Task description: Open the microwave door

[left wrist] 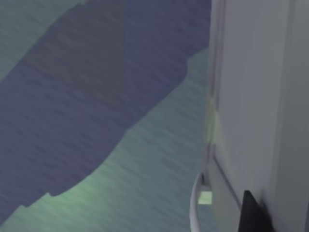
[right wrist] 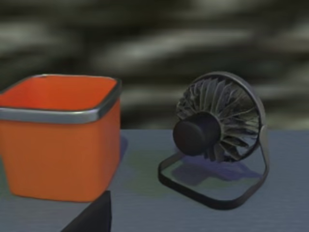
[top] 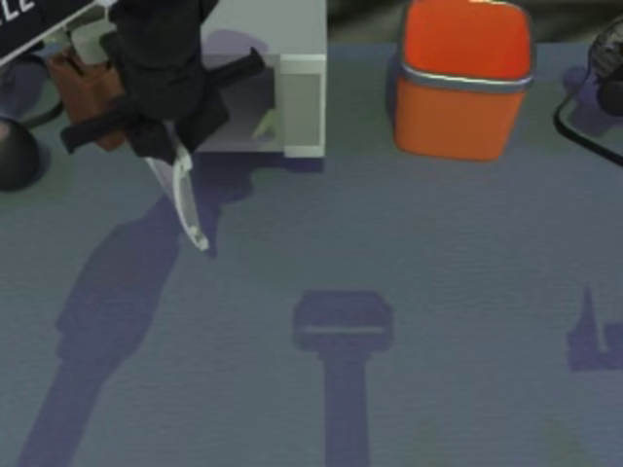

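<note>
The light grey-white microwave [top: 277,49] stands at the table's back left, its narrow control panel [top: 302,107] facing the front. Its door [top: 183,199] is swung out toward the front, seen nearly edge-on as a thin white frame. My left gripper [top: 167,146] hangs over the door's inner end, its black arm covering much of the oven's opening. In the left wrist view the door [left wrist: 251,96] fills one side, with the slim curved handle [left wrist: 194,205] beside it. My right gripper [right wrist: 96,220] is parked out of the top view, showing only a dark tip.
An orange bin [top: 465,83] [right wrist: 58,140] stands to the right of the microwave. A black fan [right wrist: 217,125] [top: 604,83] sits at the far right edge. A brown object [top: 83,83] and a dark round thing [top: 15,156] lie left of the microwave.
</note>
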Controlling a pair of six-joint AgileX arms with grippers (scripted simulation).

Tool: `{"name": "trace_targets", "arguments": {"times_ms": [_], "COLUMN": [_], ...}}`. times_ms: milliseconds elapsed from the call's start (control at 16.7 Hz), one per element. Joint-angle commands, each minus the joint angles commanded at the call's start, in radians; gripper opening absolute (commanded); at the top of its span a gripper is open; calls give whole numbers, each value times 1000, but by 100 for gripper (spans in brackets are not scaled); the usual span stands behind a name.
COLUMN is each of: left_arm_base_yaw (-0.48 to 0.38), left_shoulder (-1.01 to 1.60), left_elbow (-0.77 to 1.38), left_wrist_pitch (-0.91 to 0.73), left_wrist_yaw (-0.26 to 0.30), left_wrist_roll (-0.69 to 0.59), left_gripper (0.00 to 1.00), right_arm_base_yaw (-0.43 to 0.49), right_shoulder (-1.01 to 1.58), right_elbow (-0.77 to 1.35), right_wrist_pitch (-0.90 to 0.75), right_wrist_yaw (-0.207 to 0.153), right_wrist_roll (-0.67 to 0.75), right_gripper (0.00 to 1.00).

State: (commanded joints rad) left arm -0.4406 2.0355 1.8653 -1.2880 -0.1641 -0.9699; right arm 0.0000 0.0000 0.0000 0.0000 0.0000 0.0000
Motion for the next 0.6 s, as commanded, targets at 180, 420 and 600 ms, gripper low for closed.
{"name": "trace_targets", "arguments": {"times_ms": [180,420,600], "left_arm_base_yaw": [-4,11,36], "left_shoulder": [1,35,83], "left_elbow": [0,70,185], "left_wrist_pitch": [1,-66,-168], "left_wrist_yaw": [1,35,95], "left_wrist_roll": [0,14,38], "left_gripper": [0,0,0], "right_arm_base_yaw": [0,0,0], "right_shoulder": [0,0,0], "right_elbow": [0,0,0], "right_wrist_pitch": [0,0,0], "right_wrist_yaw": [0,0,0], "right_wrist_roll": [0,0,0], "right_gripper": [100,100,100]}}
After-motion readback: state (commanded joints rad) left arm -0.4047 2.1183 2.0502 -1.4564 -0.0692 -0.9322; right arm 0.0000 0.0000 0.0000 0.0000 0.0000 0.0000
